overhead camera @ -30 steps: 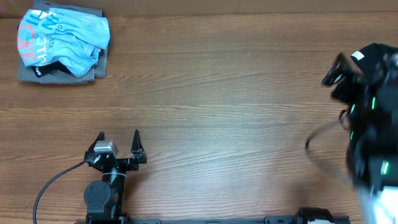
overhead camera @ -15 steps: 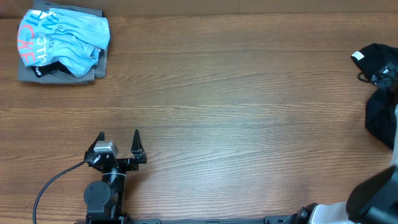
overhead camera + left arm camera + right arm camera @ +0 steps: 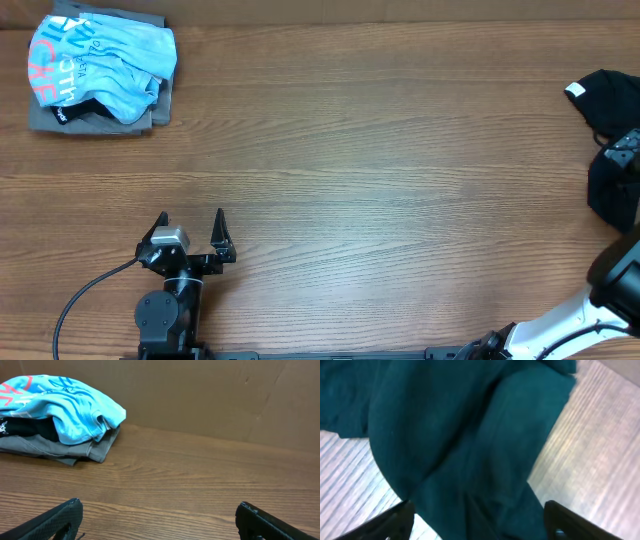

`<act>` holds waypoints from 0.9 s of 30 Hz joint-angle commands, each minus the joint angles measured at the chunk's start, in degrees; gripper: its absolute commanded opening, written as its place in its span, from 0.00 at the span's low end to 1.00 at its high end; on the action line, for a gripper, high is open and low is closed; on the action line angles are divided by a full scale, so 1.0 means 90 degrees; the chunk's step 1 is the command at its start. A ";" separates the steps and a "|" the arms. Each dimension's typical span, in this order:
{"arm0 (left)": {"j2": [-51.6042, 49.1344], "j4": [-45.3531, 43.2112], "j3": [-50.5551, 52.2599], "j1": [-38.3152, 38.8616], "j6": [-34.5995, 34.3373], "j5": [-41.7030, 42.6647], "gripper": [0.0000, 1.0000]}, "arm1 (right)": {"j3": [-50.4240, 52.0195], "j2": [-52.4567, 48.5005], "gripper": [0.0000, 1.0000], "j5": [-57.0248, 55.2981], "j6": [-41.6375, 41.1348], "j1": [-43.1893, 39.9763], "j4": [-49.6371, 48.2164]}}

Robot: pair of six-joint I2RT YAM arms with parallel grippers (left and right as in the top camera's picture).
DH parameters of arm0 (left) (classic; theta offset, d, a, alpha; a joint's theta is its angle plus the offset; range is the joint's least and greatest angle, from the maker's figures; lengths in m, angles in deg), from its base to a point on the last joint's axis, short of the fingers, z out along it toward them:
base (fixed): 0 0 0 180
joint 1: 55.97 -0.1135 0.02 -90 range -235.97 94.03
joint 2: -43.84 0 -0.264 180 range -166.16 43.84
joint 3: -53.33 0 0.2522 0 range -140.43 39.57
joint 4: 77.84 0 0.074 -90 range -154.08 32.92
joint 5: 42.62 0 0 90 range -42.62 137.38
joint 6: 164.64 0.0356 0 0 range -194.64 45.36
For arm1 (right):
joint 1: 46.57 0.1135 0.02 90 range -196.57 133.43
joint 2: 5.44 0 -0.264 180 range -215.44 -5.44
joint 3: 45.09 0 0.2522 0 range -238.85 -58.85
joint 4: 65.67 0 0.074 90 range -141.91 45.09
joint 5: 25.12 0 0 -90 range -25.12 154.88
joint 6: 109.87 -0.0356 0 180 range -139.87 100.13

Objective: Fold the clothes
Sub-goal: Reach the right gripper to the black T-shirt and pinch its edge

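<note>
Right hand (image 3: pixel 477 516) hovering spread wide over the black T-shirt (image 3: pixel 606 100), T-shirt lying bunched at the bench's (image 3: pixel 380 150) right edge, left hand (image 3: pixel 191 232) idling spread wide near the bench's front edge

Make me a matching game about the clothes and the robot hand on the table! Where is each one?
Things
1. plain black soft T-shirt
2. light blue shirt with coral and white lettering
3. grey folded garment
4. left hand

Places
A. far left corner, lowest layer
B. near edge of the brown wooden table, open, holding nothing
C. crumpled at the right edge
D. far left corner, on top

Pairs: 1-C, 2-D, 3-A, 4-B
</note>
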 commanded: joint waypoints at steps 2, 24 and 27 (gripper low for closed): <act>0.0066 -0.0007 0.0027 -0.0032 0.0119 -0.0063 1.00 | -0.0168 -0.0478 0.86 0.0080 0.0024 0.0000 -0.0238; 0.0068 -0.0007 0.0027 -0.0032 0.0119 -0.0063 1.00 | -0.0525 -0.0843 0.54 -0.0262 0.0189 -0.0007 -0.0177; 0.0068 -0.0007 0.0027 -0.0032 0.0119 -0.0063 1.00 | -0.0576 -0.0843 0.45 -0.0265 0.0189 -0.0007 -0.0112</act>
